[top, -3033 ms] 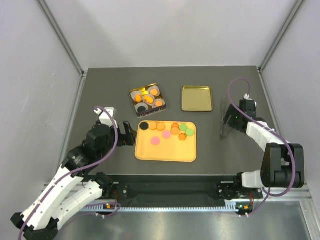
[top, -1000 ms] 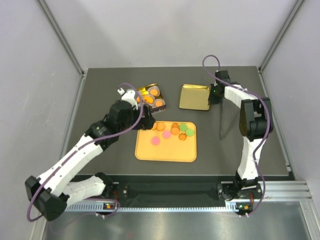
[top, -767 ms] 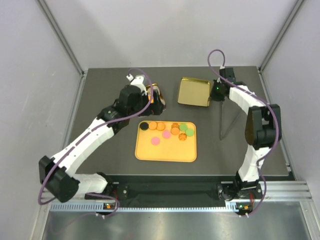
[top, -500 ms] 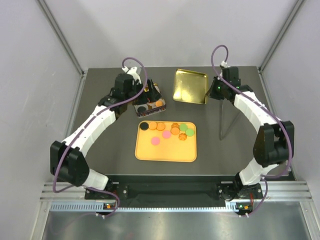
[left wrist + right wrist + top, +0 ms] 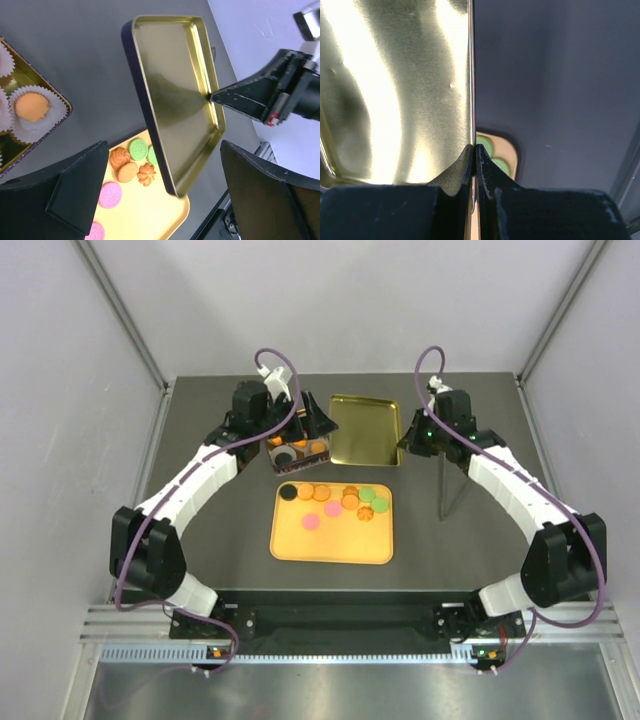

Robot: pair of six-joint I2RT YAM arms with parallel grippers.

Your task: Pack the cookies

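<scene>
Cookies (image 5: 335,502), orange, pink, green and one black, lie along the far side of a yellow tray (image 5: 332,540). More orange cookies sit in white paper cups in a gold tin (image 5: 296,451); several cups show in the left wrist view (image 5: 31,107). A gold lid (image 5: 365,430) is tilted off the table beside the tin. My right gripper (image 5: 410,437) is shut on its right rim (image 5: 471,100). My left gripper (image 5: 312,426) hangs open over the tin's right edge, its fingers (image 5: 75,190) either side of the lid's near corner (image 5: 175,185) without touching it.
A thin dark tool (image 5: 443,480) lies on the dark table right of the tray. Grey walls close in the table on three sides. The arm bases and a rail run along the near edge.
My right gripper has carried the gold lid left towards the tin. My left arm has swung from the tray up to the tin, its open gripper turning towards the lid.
</scene>
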